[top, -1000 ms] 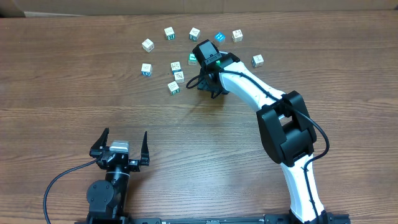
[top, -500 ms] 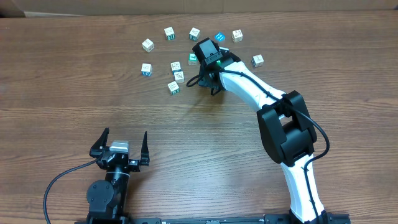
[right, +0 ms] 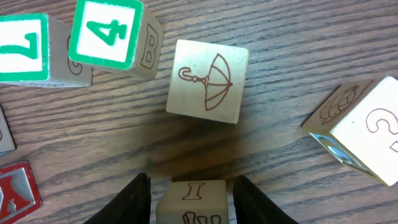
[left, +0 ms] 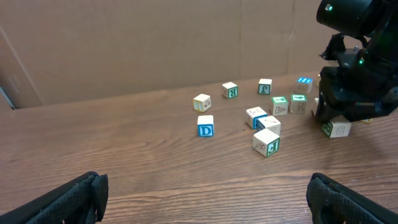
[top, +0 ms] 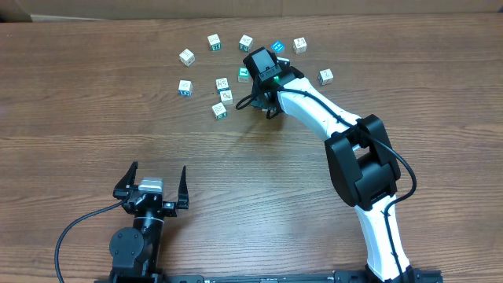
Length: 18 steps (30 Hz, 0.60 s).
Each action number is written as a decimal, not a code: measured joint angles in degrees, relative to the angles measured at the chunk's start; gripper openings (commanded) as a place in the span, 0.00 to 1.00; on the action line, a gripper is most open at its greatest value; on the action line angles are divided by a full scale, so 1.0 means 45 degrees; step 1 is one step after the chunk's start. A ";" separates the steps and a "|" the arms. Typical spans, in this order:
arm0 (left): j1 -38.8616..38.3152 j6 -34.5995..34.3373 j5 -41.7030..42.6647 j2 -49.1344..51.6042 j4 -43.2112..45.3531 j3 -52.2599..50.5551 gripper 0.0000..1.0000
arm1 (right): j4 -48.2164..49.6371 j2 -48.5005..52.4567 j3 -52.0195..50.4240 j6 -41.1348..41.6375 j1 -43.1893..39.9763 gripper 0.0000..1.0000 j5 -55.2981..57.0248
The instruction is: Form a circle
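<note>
Right gripper [right: 191, 186]: set close either side of letter cube [right: 191, 205], grip unconfirmed. Squeeze centred, lift straight, clear umbrella cube [right: 208, 81] just ahead. Ring of cubes [top: 214, 42]: incomplete, ahead of jaws. Left gripper [top: 152, 186]: wide open.

from my screen i see a brown wood-grain table [top: 78, 94], evenly lit, with a plain cardboard wall [left: 124, 43] behind it.

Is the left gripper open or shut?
Open. In the overhead view the left gripper has its fingers spread wide apart, with nothing between them.
</note>
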 measured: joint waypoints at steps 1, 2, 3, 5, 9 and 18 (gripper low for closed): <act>0.0000 -0.0005 0.0000 0.0000 0.0000 0.0000 1.00 | -0.0010 0.0000 0.0000 -0.0058 -0.0005 0.32 0.0000; 0.0000 0.0000 0.0000 0.0000 0.0000 0.0000 1.00 | -0.0010 0.0000 0.0000 -0.0044 -0.0005 0.31 0.0005; 0.0000 0.0000 0.0000 0.0000 0.0000 0.0000 1.00 | -0.0015 0.0000 0.0000 -0.0068 -0.0005 0.30 0.0005; 0.0000 0.0000 0.0000 0.0000 0.0000 0.0000 1.00 | -0.0078 0.0000 0.0005 -0.0053 -0.0005 0.28 0.0010; 0.0000 0.0000 0.0000 0.0000 0.0000 0.0000 1.00 | -0.0680 0.0000 0.0204 -0.0214 -0.0005 0.25 0.0005; 0.0000 0.0000 0.0000 0.0000 0.0000 0.0000 1.00 | -0.2433 -0.0073 0.0913 -0.0374 -0.0005 0.26 -0.0520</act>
